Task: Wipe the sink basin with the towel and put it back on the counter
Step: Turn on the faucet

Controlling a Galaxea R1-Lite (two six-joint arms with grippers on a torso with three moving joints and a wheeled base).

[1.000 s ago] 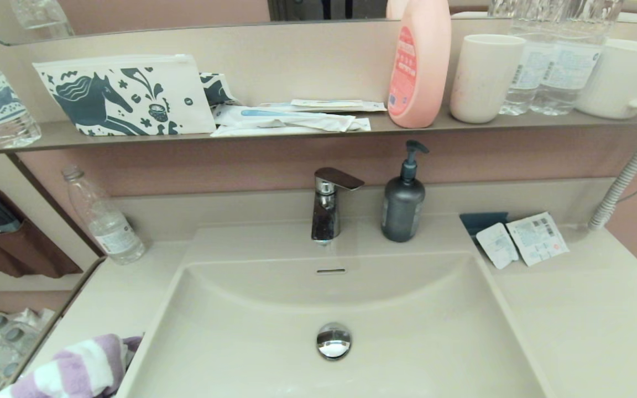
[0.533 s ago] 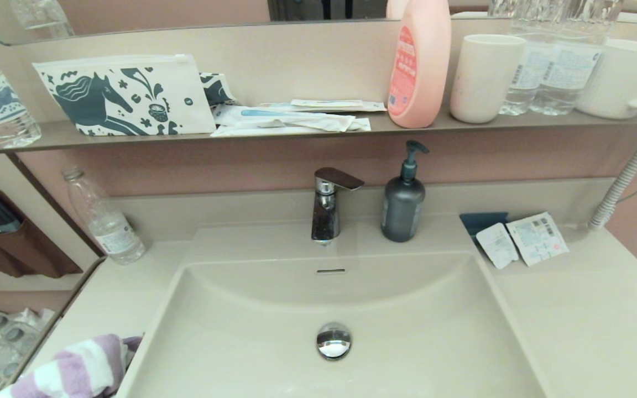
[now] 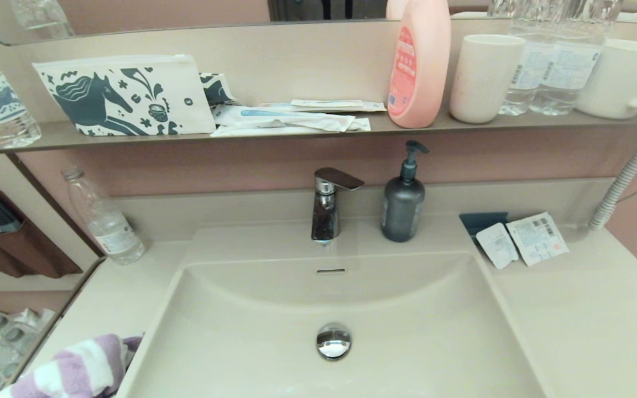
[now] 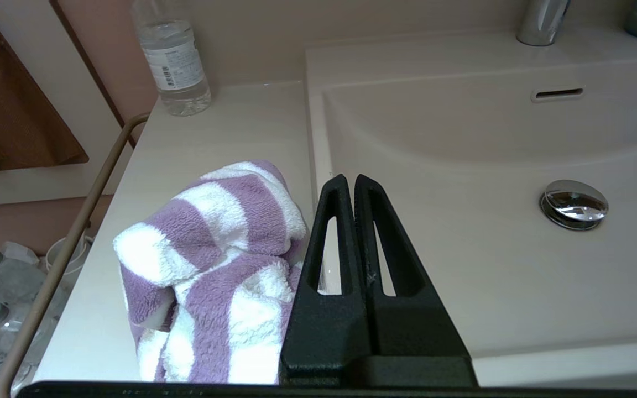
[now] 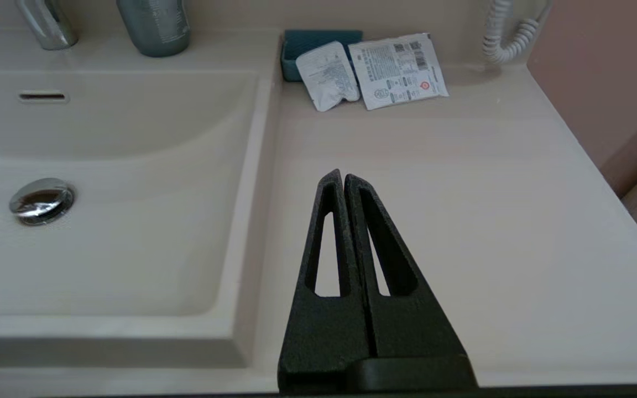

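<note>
The purple and white striped towel lies bunched on the beige counter, left of the sink basin, near the front edge. In the left wrist view the towel sits just beside my left gripper, which is shut and empty above the basin's left rim. The basin shows its chrome drain plug and overflow slot. My right gripper is shut and empty above the counter right of the basin. Neither gripper shows in the head view.
A chrome faucet and a dark soap pump bottle stand behind the basin. A clear bottle is at the back left, sachets at the back right. A shelf above holds the horse pouch, a pink bottle and cups.
</note>
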